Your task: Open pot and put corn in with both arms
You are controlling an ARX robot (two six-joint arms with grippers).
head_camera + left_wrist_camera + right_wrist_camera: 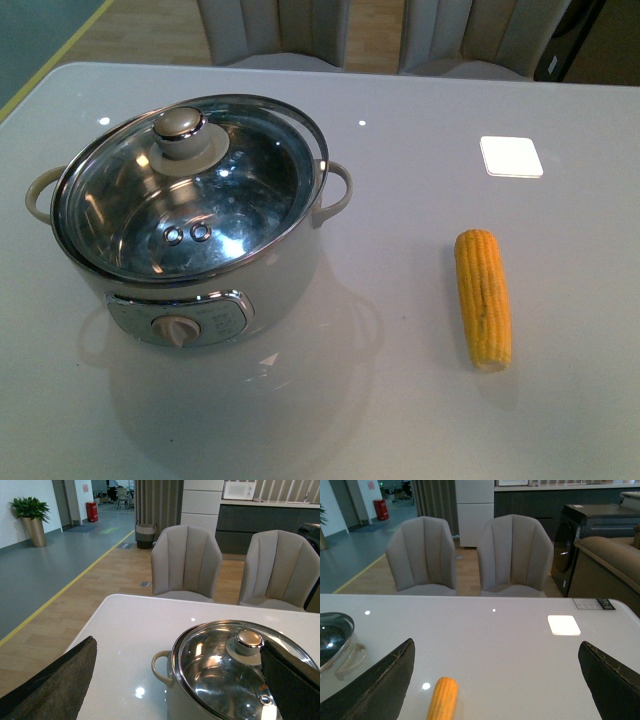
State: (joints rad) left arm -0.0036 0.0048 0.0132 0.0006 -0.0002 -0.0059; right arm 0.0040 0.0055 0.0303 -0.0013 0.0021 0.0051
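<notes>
- Two task things rest on the white bench: the pot and the corn, well apart from each other.
- The pot stands on the left half of the bench, nearer to the left edge than to the right one. Its front panel with the dial faces the near edge.
- The glass lid lies on top of the pot, so the pot is closed. The shiny steel bowl is seen through the glass, and the lid knob is toward the far side.
- The corn lies flat on the right half of the bench. Its length runs from the far edge toward the near edge, with the pale cut end at the near side.
- A white square patch is on the bench beyond the corn, toward the far right corner.
- The left claw is spread wide and grips nothing. The closed pot shows between its dark fingers.
- The right claw is also spread wide and empty. The corn shows between its fingers.
- Two grey chairs stand behind the far edge.
</notes>
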